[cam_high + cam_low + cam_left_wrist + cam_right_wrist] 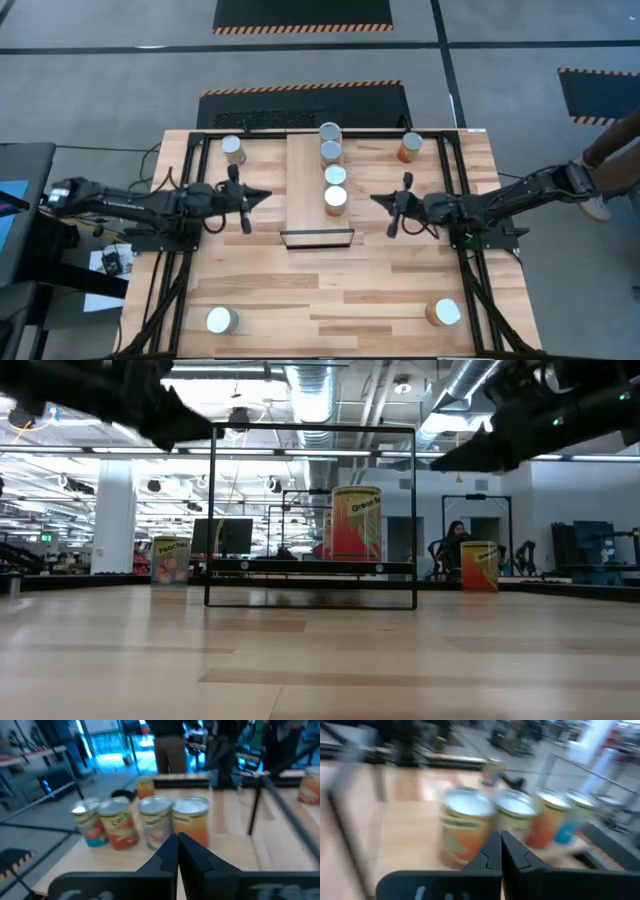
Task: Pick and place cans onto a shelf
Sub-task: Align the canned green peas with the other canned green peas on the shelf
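Observation:
The shelf (305,190) is a light-wood plank lying at the table's centre, with a dark frame (310,430) over its near end. Several cans stand upright in a row along its right side, the nearest (335,199) with an orange label (357,525). Single cans stand on the tabletop at far left (233,149), far right (410,147), near left (221,320) and near right (444,312). My left gripper (262,197) is shut and empty, left of the shelf, pointing level at the row (177,840). My right gripper (378,199) is shut and empty, right of the shelf, facing the row (500,840).
Black frame rails (185,250) run along both sides of the table under the arms. A person's legs show past the table's right edge. Bare wood (320,290) lies between the shelf's near end and the two near cans.

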Controlling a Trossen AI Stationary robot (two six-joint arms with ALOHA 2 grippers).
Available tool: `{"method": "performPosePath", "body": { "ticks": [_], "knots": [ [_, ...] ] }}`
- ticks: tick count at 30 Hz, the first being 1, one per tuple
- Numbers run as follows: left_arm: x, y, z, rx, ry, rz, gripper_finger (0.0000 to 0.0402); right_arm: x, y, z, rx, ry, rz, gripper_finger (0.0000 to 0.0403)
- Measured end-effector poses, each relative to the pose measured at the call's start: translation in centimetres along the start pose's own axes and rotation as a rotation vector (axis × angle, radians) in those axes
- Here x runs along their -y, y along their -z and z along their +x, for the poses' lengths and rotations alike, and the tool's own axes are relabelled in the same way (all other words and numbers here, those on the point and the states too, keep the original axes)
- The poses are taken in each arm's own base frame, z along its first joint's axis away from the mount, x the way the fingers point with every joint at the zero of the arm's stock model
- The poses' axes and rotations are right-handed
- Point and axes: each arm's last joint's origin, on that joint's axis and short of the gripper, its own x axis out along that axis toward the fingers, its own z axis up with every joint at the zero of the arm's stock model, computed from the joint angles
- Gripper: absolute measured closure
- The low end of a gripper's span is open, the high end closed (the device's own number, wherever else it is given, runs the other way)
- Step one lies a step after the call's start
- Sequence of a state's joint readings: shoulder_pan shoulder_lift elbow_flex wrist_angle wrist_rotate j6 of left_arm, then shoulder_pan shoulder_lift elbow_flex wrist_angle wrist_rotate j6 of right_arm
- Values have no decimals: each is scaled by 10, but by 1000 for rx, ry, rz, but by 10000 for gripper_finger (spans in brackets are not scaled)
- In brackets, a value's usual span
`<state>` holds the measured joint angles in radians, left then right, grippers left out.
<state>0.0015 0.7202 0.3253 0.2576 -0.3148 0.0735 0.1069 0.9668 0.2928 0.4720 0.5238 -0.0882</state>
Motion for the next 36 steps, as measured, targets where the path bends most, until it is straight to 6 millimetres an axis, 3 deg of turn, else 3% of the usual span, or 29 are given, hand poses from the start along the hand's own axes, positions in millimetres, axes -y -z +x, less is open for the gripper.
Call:
{"method": "performPosePath", "body": {
  "ticks": [8,17,25,36],
  "knots": [
    [-49,27,-1,90,6,33,401,41,-10,12,-113,186,-7,398],
    [-96,41,-5,77,81,0,401,99,-11,20,-222,184,85,399],
    [-117,53,4,84,104,-42,401,132,-3,16,-229,233,182,399],
    [-129,69,23,128,154,-95,401,159,-3,7,-296,345,272,396]
  ]
}}
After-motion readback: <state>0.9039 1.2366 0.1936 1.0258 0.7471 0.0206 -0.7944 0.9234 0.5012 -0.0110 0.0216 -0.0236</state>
